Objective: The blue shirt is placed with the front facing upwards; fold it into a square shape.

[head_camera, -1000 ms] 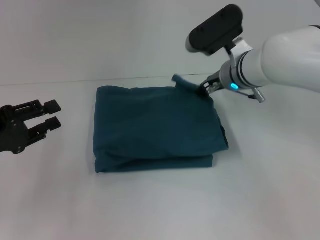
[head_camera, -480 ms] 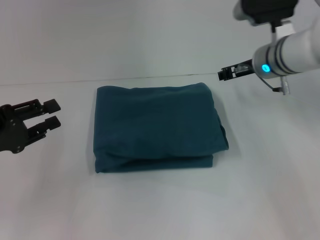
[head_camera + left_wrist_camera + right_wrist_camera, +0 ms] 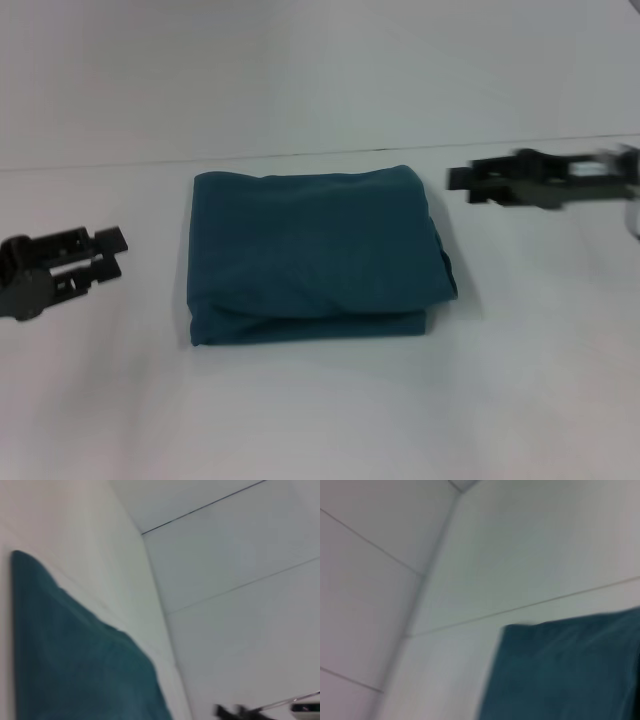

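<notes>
The blue shirt point(image 3: 315, 255) lies folded into a near-square teal block in the middle of the white table, with no lettering showing. One edge of the blue shirt point(image 3: 75, 660) shows in the lower left of the left wrist view, and a corner of the blue shirt point(image 3: 570, 670) shows in the right wrist view. My left gripper point(image 3: 110, 252) hovers open to the left of the shirt, well apart from it. My right gripper point(image 3: 468, 185) is blurred by motion just off the shirt's far right corner, low over the table, open with nothing held. In the left wrist view my right gripper point(image 3: 235, 712) appears far off.
The white table point(image 3: 320, 410) stretches around the shirt on all sides. A white wall point(image 3: 300, 70) rises behind the table's far edge.
My right gripper let go of the shirt's far right corner, which dropped flat. The right arm rose, then swung down and right. My left gripper shifted slightly.
</notes>
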Tool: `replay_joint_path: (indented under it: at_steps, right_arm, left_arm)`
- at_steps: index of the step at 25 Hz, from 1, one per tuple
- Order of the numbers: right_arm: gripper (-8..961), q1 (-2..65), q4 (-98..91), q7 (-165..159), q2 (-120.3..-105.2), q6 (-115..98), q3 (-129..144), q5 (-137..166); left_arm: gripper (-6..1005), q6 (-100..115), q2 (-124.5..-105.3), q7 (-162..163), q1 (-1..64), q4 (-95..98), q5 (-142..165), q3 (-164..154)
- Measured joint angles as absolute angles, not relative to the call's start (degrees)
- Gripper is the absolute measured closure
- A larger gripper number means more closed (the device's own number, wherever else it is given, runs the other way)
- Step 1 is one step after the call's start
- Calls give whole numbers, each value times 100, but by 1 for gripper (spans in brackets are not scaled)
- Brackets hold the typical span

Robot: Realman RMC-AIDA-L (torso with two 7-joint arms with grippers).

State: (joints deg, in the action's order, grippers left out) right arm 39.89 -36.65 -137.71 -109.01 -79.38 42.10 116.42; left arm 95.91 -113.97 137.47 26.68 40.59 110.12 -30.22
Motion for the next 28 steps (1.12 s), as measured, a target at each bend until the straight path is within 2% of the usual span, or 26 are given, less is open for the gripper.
replay_joint_path:
  at_steps: [3, 5, 9, 11, 12, 18, 27, 28]
  right_arm:
    - [348, 3434, -3368, -13400, -10767, -8803, 3707, 11064]
    - [342, 3074, -3342, -13153, -10771, -9248, 3459, 10822]
    - [329, 2452, -3335, -12776, -10817, -9857, 3038, 10492]
    - [174, 2305, -3330, -12740, -10824, -9919, 2903, 10463]
    - [96, 2269, -3329, -12739, -10826, -9921, 2873, 10467]
    - [95, 2299, -3326, -12661, -10831, -9897, 2906, 10630]
    - [95, 2660, -3322, -12566, -10844, -9637, 2906, 11221]
    - [95, 2687, -3322, -12565, -10854, -9628, 2905, 11252]
  left_arm:
    - [499, 9552, -11429, 13741, 2668, 4060, 11236, -3024]
    - [376, 9531, -11469, 13738, 2685, 4047, 11297, -3025]
    - [383, 9327, -11539, 13746, 2764, 4031, 11410, -3037]
    - [386, 9136, -11575, 13769, 2814, 3999, 11513, -3121]
    - [385, 9027, -11596, 13793, 2831, 3993, 11542, -3210]
    - [380, 8205, -11731, 14000, 2964, 3980, 11580, -4128]
    - [373, 7404, -11734, 14356, 3421, 3972, 12081, -4718]
    - [344, 7381, -11734, 14414, 3448, 3972, 12108, -4709]
